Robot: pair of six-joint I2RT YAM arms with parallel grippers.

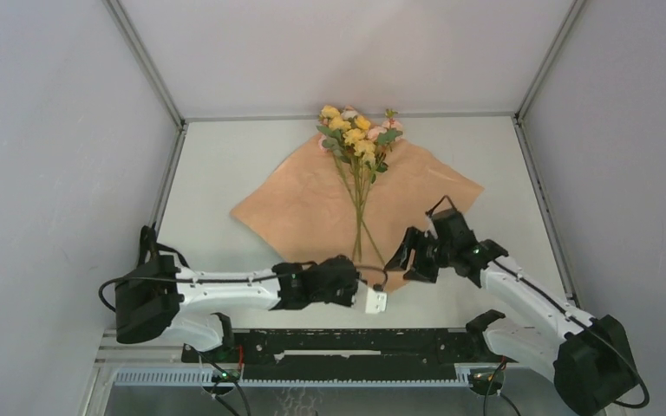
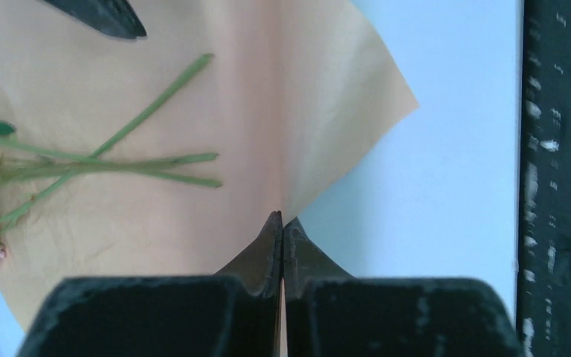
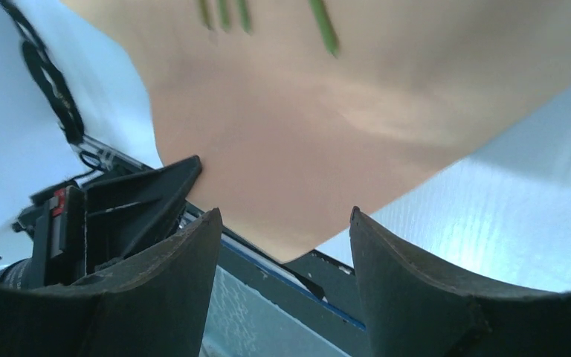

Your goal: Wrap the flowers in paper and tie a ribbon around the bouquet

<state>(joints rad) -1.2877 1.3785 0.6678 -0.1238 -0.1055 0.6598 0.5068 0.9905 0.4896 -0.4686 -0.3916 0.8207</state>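
Top external: pale table (image 1: 217, 173), grey walls (image 1: 52, 130) (3 sides); left claw (image 2: 282, 223) pinches paper (image 1: 312, 208), right claw (image 3: 282, 219) wide apart.

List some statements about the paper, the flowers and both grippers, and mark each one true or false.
1. The paper lies peach side up. True.
2. The flowers lie with their blooms toward the robot. False: the blooms point away and the stem ends are nearest the robot.
3. The left gripper is shut, pinching the paper's near edge. True.
4. The right gripper is clamped on the flowers. False: it is open and holds nothing.
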